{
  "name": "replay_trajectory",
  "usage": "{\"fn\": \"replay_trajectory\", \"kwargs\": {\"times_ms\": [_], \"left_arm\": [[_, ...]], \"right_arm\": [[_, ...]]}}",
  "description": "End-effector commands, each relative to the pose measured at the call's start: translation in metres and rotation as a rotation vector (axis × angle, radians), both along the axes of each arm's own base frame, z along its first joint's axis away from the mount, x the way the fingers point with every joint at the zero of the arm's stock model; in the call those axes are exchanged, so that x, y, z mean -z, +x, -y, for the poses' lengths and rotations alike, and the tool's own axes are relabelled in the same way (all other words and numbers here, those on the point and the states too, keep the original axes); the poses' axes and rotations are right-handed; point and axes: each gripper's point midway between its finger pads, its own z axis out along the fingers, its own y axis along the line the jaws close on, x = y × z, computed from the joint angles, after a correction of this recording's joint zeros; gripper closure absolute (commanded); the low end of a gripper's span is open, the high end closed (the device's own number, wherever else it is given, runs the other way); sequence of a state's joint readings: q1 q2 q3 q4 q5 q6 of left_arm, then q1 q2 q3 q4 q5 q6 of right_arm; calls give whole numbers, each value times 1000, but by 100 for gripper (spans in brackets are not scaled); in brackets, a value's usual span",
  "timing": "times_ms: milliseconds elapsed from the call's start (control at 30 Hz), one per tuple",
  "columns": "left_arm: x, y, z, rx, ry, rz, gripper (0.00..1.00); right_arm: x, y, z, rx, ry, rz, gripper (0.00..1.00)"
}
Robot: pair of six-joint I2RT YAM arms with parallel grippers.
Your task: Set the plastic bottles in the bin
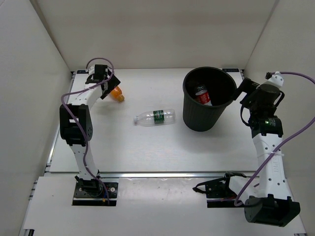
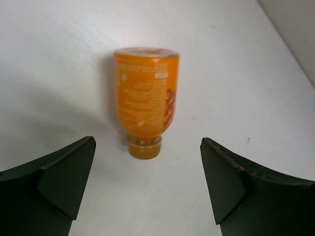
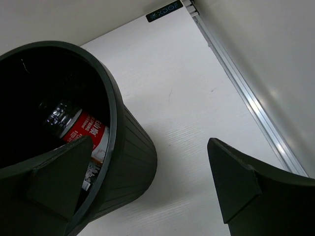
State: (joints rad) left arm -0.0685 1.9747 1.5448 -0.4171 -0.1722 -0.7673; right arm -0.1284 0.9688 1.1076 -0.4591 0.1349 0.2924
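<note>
Left fingers: wide, empty, above orange bottle lying on table.
Right fingers: wide, empty, beside bin.
Red-label bottle: inside bin.
Green-label bottle: on table, left of bin.

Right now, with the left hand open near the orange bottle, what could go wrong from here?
1. The orange bottle lies on its side, cap toward the left hand; its round body may roll or squirt out as the hand closes.
2. The right hand hangs open beside the rim of the bin; a careless move could knock it.
3. The green-label bottle lies between the orange bottle and the bin; a low carry might hit it.
</note>
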Motion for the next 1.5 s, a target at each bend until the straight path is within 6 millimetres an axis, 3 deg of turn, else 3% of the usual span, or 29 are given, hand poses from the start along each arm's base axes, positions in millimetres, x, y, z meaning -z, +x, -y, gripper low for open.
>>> {"fn": "replay_trajectory", "kwargs": {"times_ms": [0, 100, 200, 367, 533, 700, 833, 1000, 1067, 1133, 1167, 1200, 1267, 1300, 1400, 1433, 1467], "left_arm": [[-24, 34, 13, 40, 19, 101, 1], [-21, 55, 13, 54, 45, 87, 1], [-5, 67, 16, 61, 71, 19, 1], [16, 63, -2, 41, 118, -89, 1], [33, 53, -1, 43, 128, -128, 2], [45, 58, 10, 85, 175, -158, 2], [60, 52, 9, 96, 177, -218, 17], [52, 42, 12, 110, 171, -220, 46], [40, 36, 15, 132, 175, -199, 51], [1, 36, 22, 150, 155, -119, 53], [-10, 33, 28, 176, 127, -99, 53], [-37, 34, 34, 197, 108, -29, 54], [-99, 25, 70, 304, 71, 120, 52], [-120, 25, 81, 321, 69, 183, 51], [-215, -4, 166, 451, 140, 391, 47], [-226, -10, 183, 478, 148, 407, 47], [-250, -21, 215, 533, 143, 468, 46]], "right_arm": [[2, 2, -5, -11, 20, 30, 1], [0, -1, -3, -2, 28, 46, 1], [-4, -7, 3, 16, 27, 62, 1], [-10, -14, 8, 37, 14, 78, 1], [-8, -14, 9, 54, 18, 90, 1], [-14, -11, 2, 40, 31, 117, 1], [-14, -18, -1, 46, 33, 104, 1], [-18, -33, 0, 68, 20, 111, 1], [-15, -40, 2, 79, 20, 96, 1], [-4, -53, 5, 109, 14, 55, 0], [-1, -59, 11, 152, 18, 51, 1], [4, -70, 18, 199, 3, 37, 1], [28, -90, 31, 276, 2, -16, 1], [32, -94, 34, 295, -5, -26, 1], [70, -110, 48, 353, -12, -78, 1], [74, -112, 51, 370, -13, -79, 1], [88, -116, 55, 396, -7, -96, 0]]}}
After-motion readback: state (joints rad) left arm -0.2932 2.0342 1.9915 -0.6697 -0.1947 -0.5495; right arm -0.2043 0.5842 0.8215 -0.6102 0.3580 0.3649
